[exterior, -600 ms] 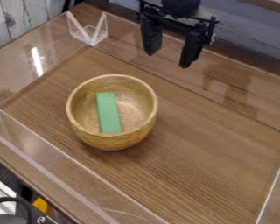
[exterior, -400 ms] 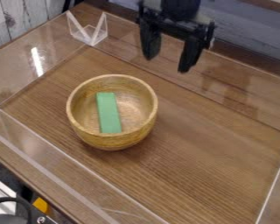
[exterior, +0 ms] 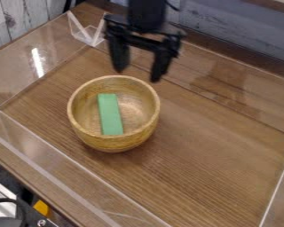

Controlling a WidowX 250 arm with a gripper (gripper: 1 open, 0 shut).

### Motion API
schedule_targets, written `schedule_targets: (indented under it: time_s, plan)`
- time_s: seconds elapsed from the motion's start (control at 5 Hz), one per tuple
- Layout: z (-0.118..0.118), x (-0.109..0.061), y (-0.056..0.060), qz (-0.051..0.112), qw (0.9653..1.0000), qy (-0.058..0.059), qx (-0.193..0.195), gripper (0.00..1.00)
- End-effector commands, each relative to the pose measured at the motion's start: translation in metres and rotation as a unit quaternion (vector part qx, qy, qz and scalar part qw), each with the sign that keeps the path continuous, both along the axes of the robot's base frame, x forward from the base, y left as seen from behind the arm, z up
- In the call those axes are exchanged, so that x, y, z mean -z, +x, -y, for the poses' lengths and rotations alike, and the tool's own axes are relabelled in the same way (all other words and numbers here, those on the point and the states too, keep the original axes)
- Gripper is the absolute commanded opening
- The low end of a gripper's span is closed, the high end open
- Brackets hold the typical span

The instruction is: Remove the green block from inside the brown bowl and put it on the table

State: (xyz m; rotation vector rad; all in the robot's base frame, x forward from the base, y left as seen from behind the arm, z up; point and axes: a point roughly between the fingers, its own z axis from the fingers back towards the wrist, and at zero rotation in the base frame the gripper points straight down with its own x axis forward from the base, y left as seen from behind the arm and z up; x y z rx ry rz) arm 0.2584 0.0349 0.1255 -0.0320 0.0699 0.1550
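We are seeing the black gripper [exterior: 139, 64] hanging with its fingers spread wide and empty, just above the far rim of the brown bowl [exterior: 114, 113]. The green block [exterior: 110, 114] is lying flat inside the bowl, which is sitting on the dark wood-grain table [exterior: 216, 142].

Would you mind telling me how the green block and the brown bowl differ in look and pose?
The green block is flat, straight-edged and bright green; the brown bowl is round, thick-walled and pale wood. The block lies inside the bowl, while the bowl sits on the table. Neither is touched by the claw.
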Motion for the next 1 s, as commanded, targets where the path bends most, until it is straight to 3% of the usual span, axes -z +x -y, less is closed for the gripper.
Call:
schedule_targets:
  time_s: [0.0, 0.4, 0.8]
  plan:
    - [-0.019, -0.008, -0.012, 0.031, 0.9988, 0.007, -0.037, 1.0]
    - [-0.039, 0.009, -0.022, 0.053, 0.9936, 0.009, -0.099, 1.0]
    - [-0.04, 0.025, -0.024, 0.052, 0.9905, 0.009, -0.127, 1.0]
